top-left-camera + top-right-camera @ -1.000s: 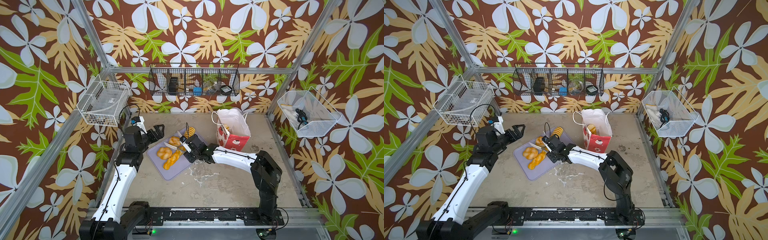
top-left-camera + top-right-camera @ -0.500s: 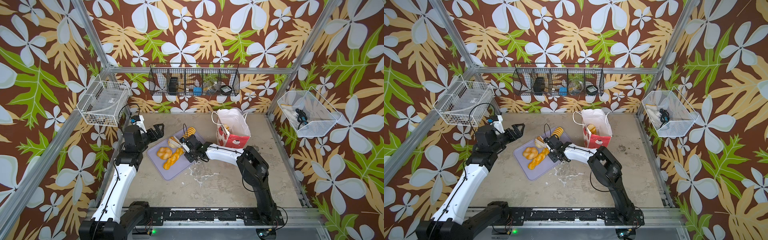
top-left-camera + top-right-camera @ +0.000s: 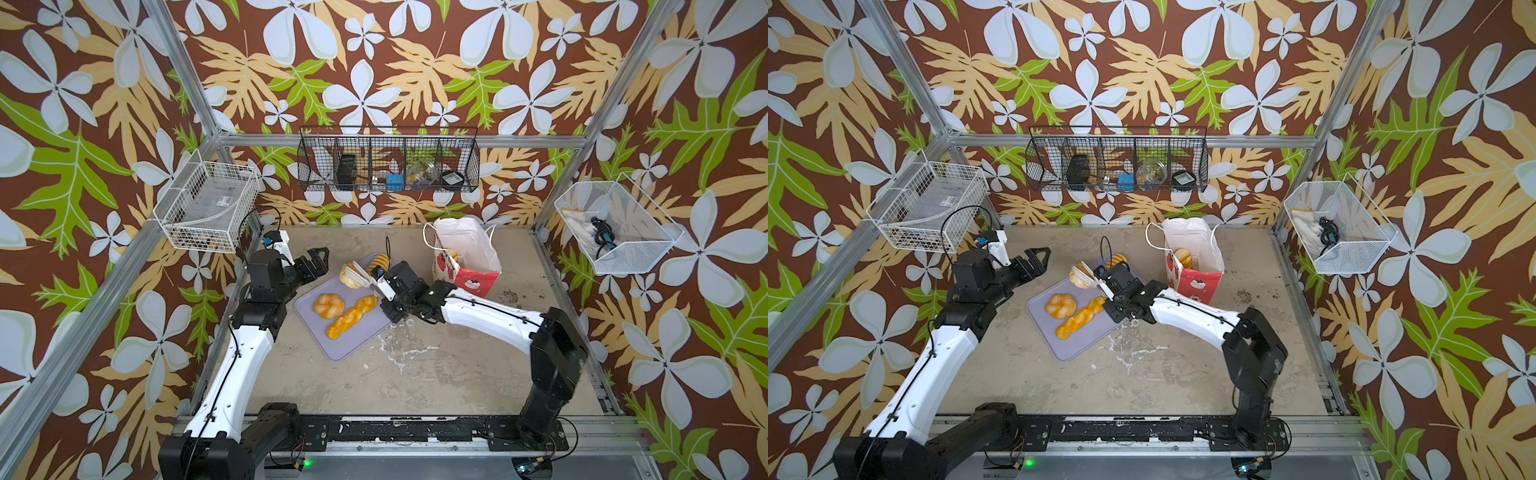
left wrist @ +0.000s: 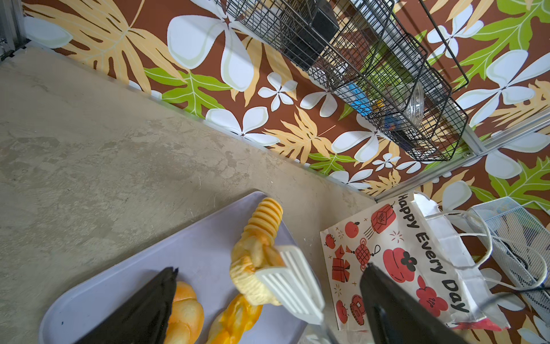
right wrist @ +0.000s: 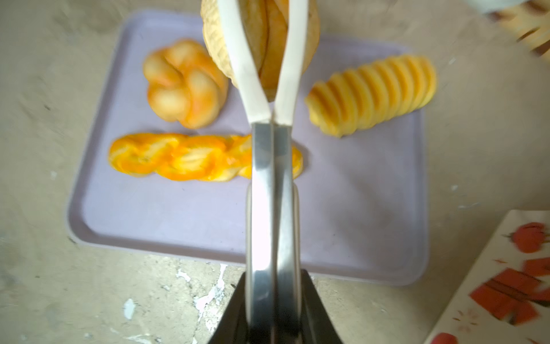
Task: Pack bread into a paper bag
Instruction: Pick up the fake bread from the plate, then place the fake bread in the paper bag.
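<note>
The right hand [image 5: 273, 278] is clamping shut on the metal handles of white-tipped steel tongs [image 5: 269, 166]. Out ahead of the hand, the tips are squeezing a round, pale golden bun [image 5: 268, 44] over the flat lavender plastic tray [image 5: 178, 214]. Beyond those tips the left hand [image 3: 321, 262] is hovering open and empty. One golden roll [image 3: 1183, 256] is already lying inside the upright red-and-white paper gift bag [image 3: 468, 281], which is standing near the right hand's outer side. Waiting on the tray below the tongs are a knotted bun [image 3: 328, 304], a long twisted braid [image 3: 351, 318] and a ridged oval roll [image 5: 372, 95]. The bag's walls are hiding anything deeper inside, and whether the gripped bun is clearing the tray is hard to judge.
</note>
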You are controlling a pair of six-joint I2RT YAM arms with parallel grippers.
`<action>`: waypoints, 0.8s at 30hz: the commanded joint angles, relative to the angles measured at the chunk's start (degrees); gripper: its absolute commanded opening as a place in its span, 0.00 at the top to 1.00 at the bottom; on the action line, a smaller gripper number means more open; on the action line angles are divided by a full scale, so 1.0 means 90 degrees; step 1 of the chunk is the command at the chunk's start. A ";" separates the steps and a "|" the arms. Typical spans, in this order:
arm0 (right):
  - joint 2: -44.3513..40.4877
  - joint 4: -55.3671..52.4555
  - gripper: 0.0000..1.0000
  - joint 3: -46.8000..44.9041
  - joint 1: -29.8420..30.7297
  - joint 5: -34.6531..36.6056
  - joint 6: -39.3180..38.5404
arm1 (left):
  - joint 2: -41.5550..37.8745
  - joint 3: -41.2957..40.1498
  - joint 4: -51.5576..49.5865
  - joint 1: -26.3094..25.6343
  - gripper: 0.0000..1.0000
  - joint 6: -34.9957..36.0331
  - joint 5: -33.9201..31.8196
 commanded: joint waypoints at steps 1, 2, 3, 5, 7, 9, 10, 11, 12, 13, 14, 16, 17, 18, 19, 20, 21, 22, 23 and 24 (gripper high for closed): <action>-0.0695 -0.0117 1.00 0.0230 0.0170 0.0647 -0.0088 | 0.0042 0.0043 0.0110 0.0005 0.00 -0.0005 0.0032; -0.0953 -0.0226 1.00 0.0345 0.0210 0.0932 -0.0060 | 0.0040 0.0044 0.0127 0.0003 0.00 -0.0009 0.0042; -0.1202 -0.0282 1.00 0.0413 0.0232 0.1314 -0.0020 | 0.0046 0.0040 0.0129 0.0003 0.00 -0.0015 0.0042; -0.1818 -0.0297 1.00 0.0448 0.0233 0.2334 0.0152 | 0.0033 0.0025 0.0139 0.0004 0.00 -0.0012 0.0047; -0.2403 -0.0189 1.00 0.0298 0.0226 0.3209 0.0194 | 0.0021 0.0008 0.0149 0.0002 0.00 -0.0021 0.0042; -0.2867 -0.0261 1.00 0.0181 0.0201 0.3969 0.0260 | 0.0005 -0.0007 0.0159 0.0003 0.00 -0.0034 0.0042; -0.3065 -0.0345 1.00 0.0095 0.0182 0.4277 0.0301 | -0.0009 -0.0005 0.0154 0.0003 0.00 -0.0031 0.0048; -0.3254 -0.0402 1.00 -0.0027 0.0139 0.4471 0.0335 | -0.0015 -0.0004 0.0152 0.0002 0.00 -0.0031 0.0047; -0.3402 -0.0465 1.00 -0.0149 0.0061 0.4519 0.0371 | -0.0014 -0.0004 0.0153 0.0003 0.00 -0.0026 0.0042; -0.3561 -0.0532 1.00 -0.0327 -0.0060 0.4522 0.0448 | -0.0026 -0.0013 0.0159 0.0003 0.00 -0.0024 0.0032; -0.3690 -0.0565 1.00 -0.0533 -0.0182 0.4501 0.0501 | -0.0015 -0.0014 0.0159 0.0003 0.00 -0.0026 0.0023; -0.3868 -0.0662 1.00 -0.0859 -0.0395 0.4344 0.0647 | -0.0008 -0.0004 0.0158 0.0003 0.00 -0.0041 0.0022; -0.3929 -0.0706 1.00 -0.1026 -0.0538 0.4215 0.0731 | 0.0007 -0.0004 0.0159 0.0003 0.00 -0.0046 0.0027; -0.3965 -0.0763 1.00 -0.1129 -0.0633 0.4107 0.0814 | 0.0010 -0.0004 0.0166 0.0003 0.00 -0.0060 0.0032; -0.3984 -0.0818 1.00 -0.1232 -0.0711 0.4050 0.0916 | 0.0019 -0.0013 0.0177 0.0003 0.00 -0.0071 0.0042; -0.3995 -0.0877 1.00 -0.1312 -0.0749 0.4035 0.0994 | 0.0034 -0.0015 0.0183 0.0003 0.00 -0.0084 0.0051; -0.4000 -0.0917 1.00 -0.1371 -0.0770 0.4010 0.1027 | 0.0027 -0.0023 0.0201 0.0003 0.00 -0.0097 0.0056; -0.3997 -0.0962 1.00 -0.1425 -0.0783 0.3990 0.1066 | 0.0020 -0.0042 0.0226 0.0003 0.00 -0.0123 0.0062; -0.3995 -0.1005 1.00 -0.1455 -0.0792 0.4023 0.1116 | 0.0023 -0.0060 0.0251 0.0003 0.00 -0.0146 0.0071; -0.3986 -0.1030 1.00 -0.1481 -0.0792 0.4015 0.1119 | 0.0033 -0.0068 0.0251 0.0005 0.00 -0.0156 0.0080</action>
